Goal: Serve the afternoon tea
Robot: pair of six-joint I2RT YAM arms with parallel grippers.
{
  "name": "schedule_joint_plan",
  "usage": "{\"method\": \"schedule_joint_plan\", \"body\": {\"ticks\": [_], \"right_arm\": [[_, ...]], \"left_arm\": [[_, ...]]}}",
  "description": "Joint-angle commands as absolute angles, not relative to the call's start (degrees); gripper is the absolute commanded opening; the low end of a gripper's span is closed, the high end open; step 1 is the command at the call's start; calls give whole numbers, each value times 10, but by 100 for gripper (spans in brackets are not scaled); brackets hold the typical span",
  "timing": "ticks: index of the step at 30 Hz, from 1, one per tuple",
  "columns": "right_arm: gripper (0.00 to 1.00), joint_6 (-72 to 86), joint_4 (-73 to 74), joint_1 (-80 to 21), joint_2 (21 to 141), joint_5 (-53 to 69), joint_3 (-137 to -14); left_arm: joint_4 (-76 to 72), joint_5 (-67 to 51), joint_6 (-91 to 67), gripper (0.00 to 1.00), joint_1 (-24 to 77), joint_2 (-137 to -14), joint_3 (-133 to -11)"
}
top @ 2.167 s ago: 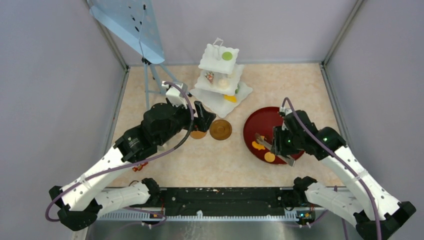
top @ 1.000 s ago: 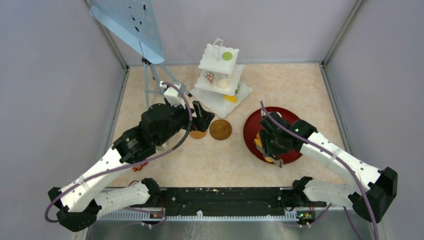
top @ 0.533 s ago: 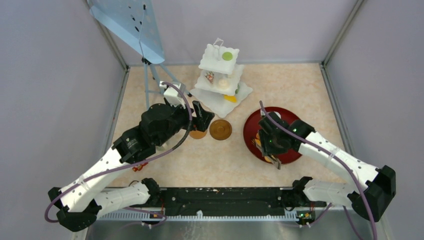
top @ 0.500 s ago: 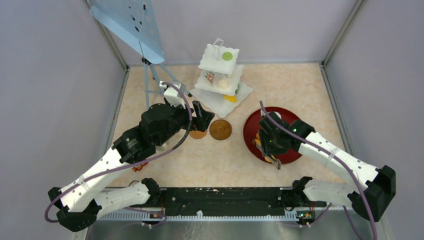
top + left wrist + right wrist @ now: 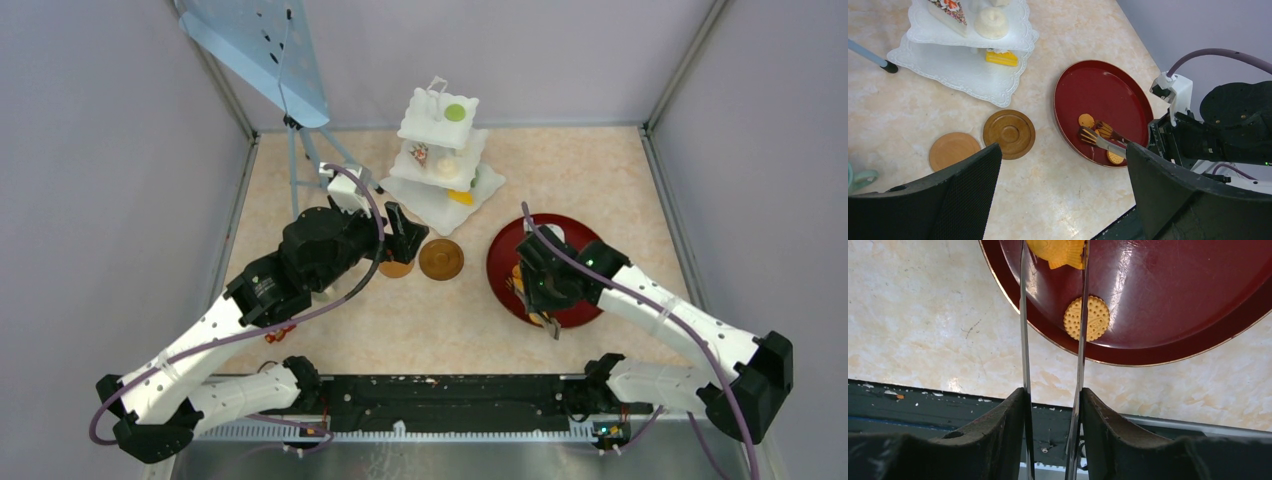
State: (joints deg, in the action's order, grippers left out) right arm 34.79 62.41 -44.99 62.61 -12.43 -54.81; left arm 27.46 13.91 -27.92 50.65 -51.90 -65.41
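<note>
My right gripper (image 5: 545,290) is shut on the metal tongs (image 5: 1024,340), which I hold over the dark-red tray (image 5: 1173,300). The tong tips sit on either side of the orange fish (image 5: 1060,252) on the tray; whether they touch it I cannot tell. An orange disc (image 5: 1087,317) lies near the rim, and another disc (image 5: 1086,120) lies beside the fish (image 5: 1104,129). My left gripper (image 5: 1063,165) is open and empty above the table by two wooden coasters (image 5: 1009,134). A green round (image 5: 455,112) sits on the top tier and a yellow wedge (image 5: 1001,58) on the bottom tier.
The white tiered stand (image 5: 440,150) stands at the back centre, with a cake slice (image 5: 948,7) and a cream piece (image 5: 991,22) on its middle tier. A teal cup (image 5: 858,177) shows at the left edge. A blue perforated panel on a tripod (image 5: 260,50) stands back left.
My right arm lowered and turned, bringing the tongs over the fish on the tray; it has barely moved in the last half second. My left arm has not moved.
</note>
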Motion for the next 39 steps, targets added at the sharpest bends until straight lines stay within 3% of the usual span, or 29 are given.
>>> {"method": "schedule_joint_plan", "body": {"ticks": [1,14,22,39], "right_arm": [[39,373,610,-457,597,-153,-556],[30,389,606,-457,533,-200,-571],[29,299,542,-456,510,-212,-640],[31,151,311,-457,730,-134,-894]], "left_arm": [[262,142,-276,99,505,-510,-657],[261,141,-276,99,504,-507,-658],[265,164,-269,99,504,-501,-663],[281,247,-276,99,505,-461,-664]]}}
